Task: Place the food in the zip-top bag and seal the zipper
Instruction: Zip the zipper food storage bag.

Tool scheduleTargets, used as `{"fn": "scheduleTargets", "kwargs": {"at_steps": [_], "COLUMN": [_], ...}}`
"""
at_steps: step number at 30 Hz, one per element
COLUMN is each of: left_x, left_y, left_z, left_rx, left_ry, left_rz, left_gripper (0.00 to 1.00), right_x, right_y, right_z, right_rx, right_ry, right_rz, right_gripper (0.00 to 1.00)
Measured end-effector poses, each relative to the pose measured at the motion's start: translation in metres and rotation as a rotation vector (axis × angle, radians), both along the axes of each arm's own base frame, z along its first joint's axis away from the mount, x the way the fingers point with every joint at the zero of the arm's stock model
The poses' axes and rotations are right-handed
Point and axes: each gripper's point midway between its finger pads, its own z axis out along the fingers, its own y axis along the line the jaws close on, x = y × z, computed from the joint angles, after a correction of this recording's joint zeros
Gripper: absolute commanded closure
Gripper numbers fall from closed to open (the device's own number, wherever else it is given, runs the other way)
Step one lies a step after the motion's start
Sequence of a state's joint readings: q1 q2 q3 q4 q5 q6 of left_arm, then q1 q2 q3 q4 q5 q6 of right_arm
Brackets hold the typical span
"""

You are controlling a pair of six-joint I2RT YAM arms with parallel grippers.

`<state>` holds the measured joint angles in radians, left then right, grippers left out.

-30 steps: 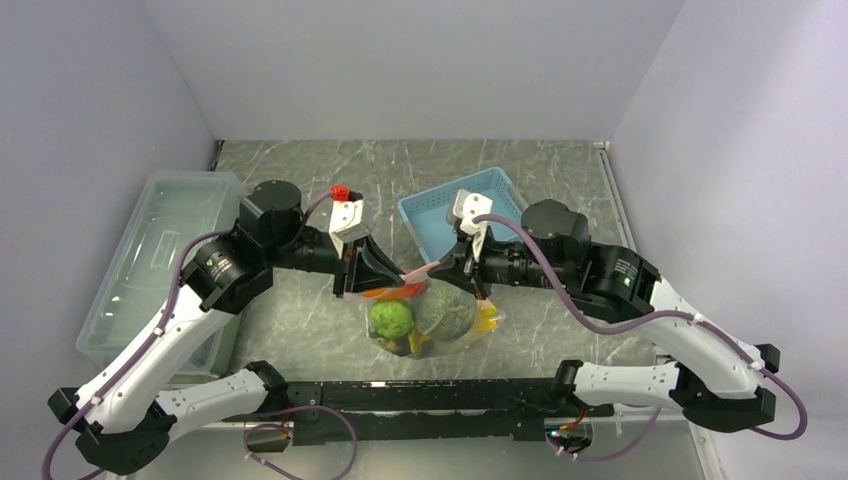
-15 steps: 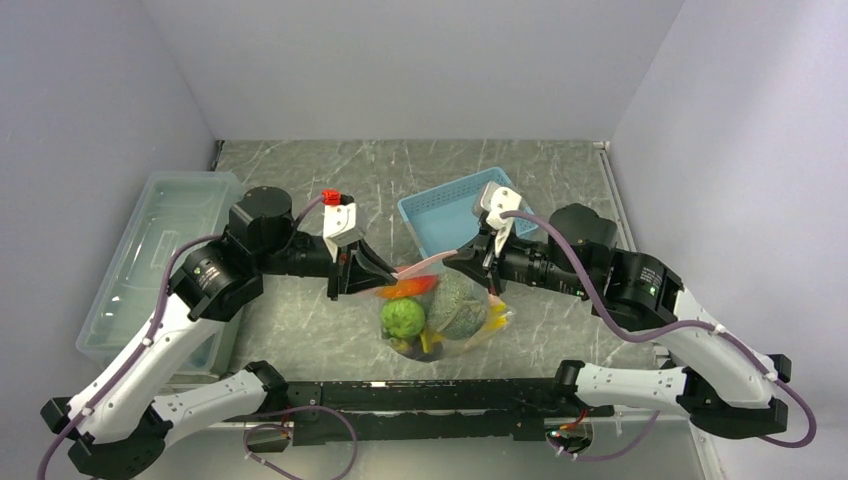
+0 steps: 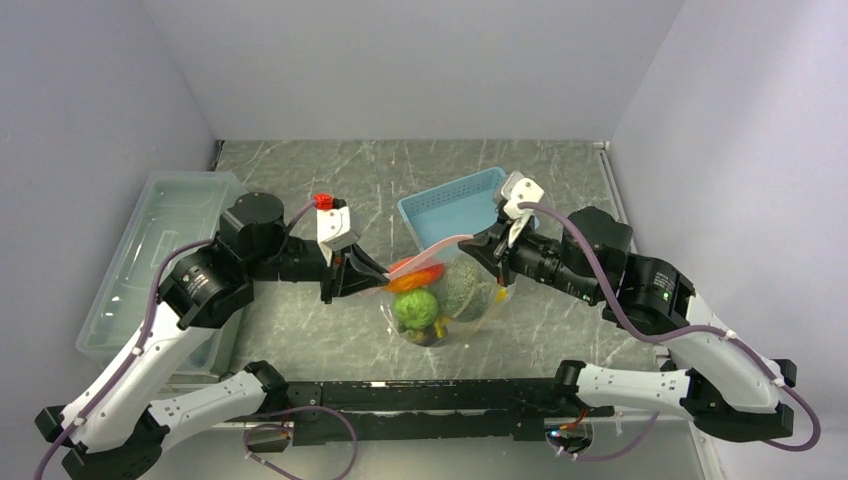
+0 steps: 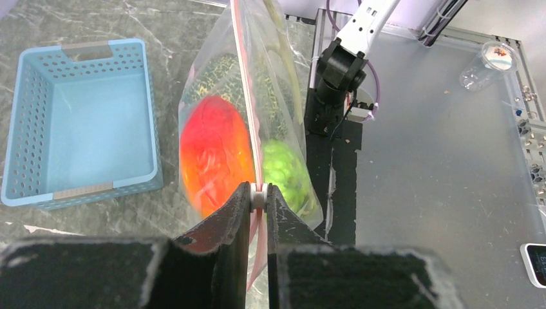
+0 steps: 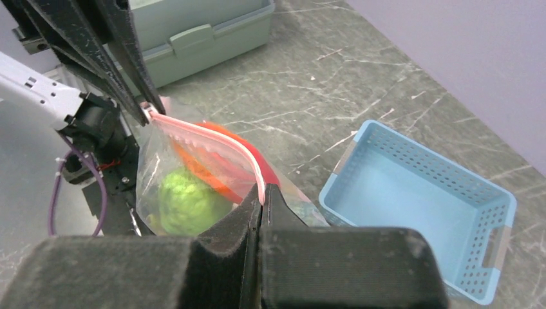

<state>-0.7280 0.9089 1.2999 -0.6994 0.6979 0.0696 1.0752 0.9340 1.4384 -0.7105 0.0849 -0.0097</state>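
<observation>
Bag (image 3: 440,300) hangs stretched between the two arms over the middle of the bench (image 3: 330,170), nearer its near edge and just in front of the blue basket (image 3: 450,205). Left fingers (image 4: 222,244) are closed, pinching the left end of the pink zipper (image 3: 432,250). Right fingers (image 5: 235,222) are pressed together on its right end. The strip runs taut from one to the other. A red-orange fruit (image 4: 212,154), lime fruit (image 4: 283,170) and dark green fruit (image 4: 219,74) sit inside the bag. A clear bin (image 3: 150,260) lies along the bench's left edge.
</observation>
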Motion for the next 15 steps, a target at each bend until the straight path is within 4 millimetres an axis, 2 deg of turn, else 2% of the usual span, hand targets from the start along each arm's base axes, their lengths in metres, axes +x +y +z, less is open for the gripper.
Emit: {"fn": "scheduleTargets", "kwargs": {"at_steps": [15], "left_x": [0.001], "left_y": [0.011], "left_z": [-0.009], "left_rx": [0.043], "left_ry": [-0.003], "left_rz": [0.049], "left_gripper": [1.00], "right_x": [0.021], "right_y": [-0.036], "right_z": [0.014], "right_rx": [0.035], "right_ry": [-0.048], "right_rz": [-0.213], "right_gripper": [1.00]}}
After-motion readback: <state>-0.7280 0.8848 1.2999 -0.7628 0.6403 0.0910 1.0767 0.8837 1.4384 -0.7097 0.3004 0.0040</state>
